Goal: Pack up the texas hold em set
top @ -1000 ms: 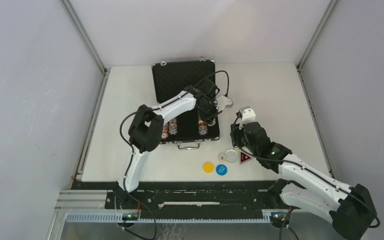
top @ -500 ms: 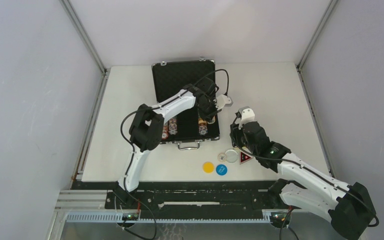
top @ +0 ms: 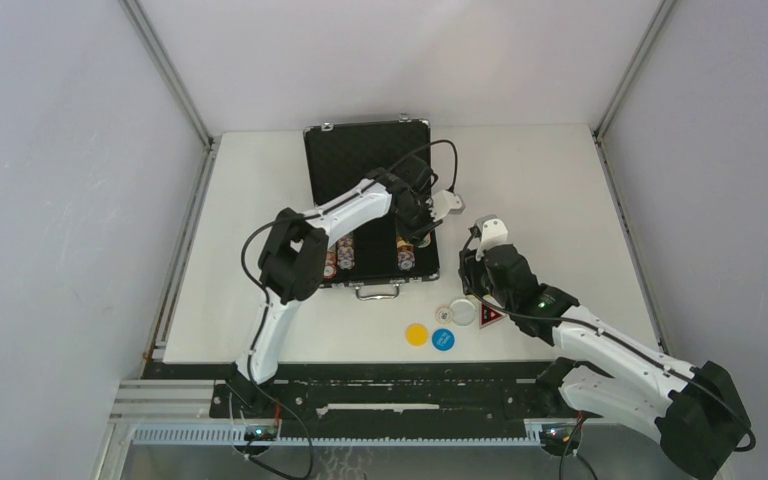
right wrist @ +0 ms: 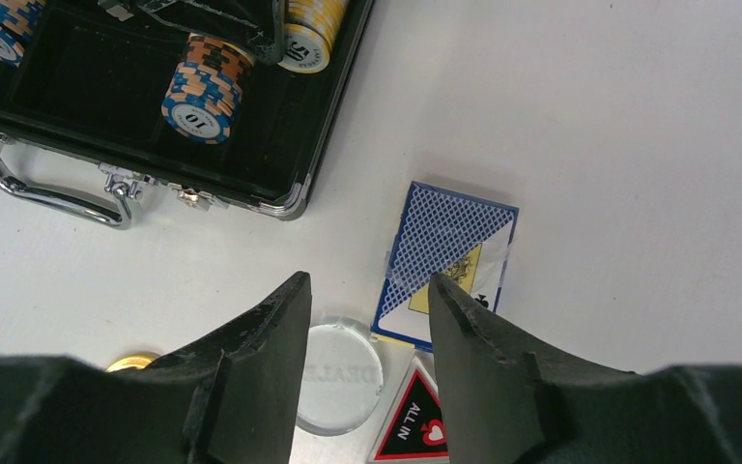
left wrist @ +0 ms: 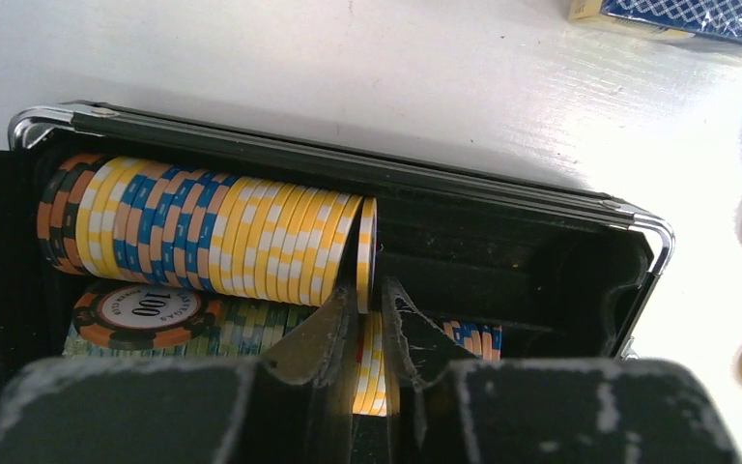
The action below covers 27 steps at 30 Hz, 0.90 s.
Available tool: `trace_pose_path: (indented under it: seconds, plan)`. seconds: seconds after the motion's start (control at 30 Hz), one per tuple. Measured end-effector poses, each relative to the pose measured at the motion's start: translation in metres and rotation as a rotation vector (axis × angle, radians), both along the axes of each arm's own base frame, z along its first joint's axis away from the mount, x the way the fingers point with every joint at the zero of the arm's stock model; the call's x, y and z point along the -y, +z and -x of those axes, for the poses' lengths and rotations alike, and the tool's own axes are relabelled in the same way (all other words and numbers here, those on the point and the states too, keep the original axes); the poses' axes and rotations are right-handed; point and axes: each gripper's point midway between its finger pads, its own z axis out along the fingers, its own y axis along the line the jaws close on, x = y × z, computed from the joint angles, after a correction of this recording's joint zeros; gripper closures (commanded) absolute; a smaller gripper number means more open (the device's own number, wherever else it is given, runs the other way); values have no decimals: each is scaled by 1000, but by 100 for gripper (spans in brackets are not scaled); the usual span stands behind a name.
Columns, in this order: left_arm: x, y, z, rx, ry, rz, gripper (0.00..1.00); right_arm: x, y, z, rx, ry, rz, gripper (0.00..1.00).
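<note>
The black case [top: 355, 165] was laid open on the desk [top: 560, 190], its lid raised at the far side and its metal handle [top: 378, 292] turned towards the arms. The left end effector [left wrist: 367, 292] was positioned inside the right-hand part of the tray, at the end of a row of chips [left wrist: 203, 227] laid on edge along the case wall. Yellow-and-white ones were nearest it, with blue and orange ones further along. Its fingers were parted only narrowly, and a single yellow-and-white chip [left wrist: 366, 242] was stood on edge between their tips; whether that chip was pinched or merely flanked could not be told. An orange chip [left wrist: 145, 309] marked 100 was seen in the next row with its face showing. The right end effector [right wrist: 367, 290] was held above the desk just beside the case's near right corner, its fingers set well apart and nothing gripped between them. Under it, the blue-backed card deck [right wrist: 449, 242] was laid flat on the desk outside the case, with a clear round button [right wrist: 340, 382] and a red-and-black triangle token [right wrist: 413, 425] just beside its near end. A yellow button [top: 417, 334] and a blue button [top: 443, 340] were laid side by side nearer the arms, apart from the case.
</note>
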Motion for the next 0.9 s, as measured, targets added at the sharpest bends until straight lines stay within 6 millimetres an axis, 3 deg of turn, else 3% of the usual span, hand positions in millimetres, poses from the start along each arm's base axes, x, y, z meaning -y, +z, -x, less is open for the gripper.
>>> trace_pose_path:
  seconds: [0.6, 0.9]
  plan:
    - [-1, 3, 0, 10, 4, -10, 81, -1, -4, -2, -11, 4, 0, 44]
    - [-8, 17, -5, 49, 21, -26, 82, -1, -5, -2, -15, 4, -1, 44]
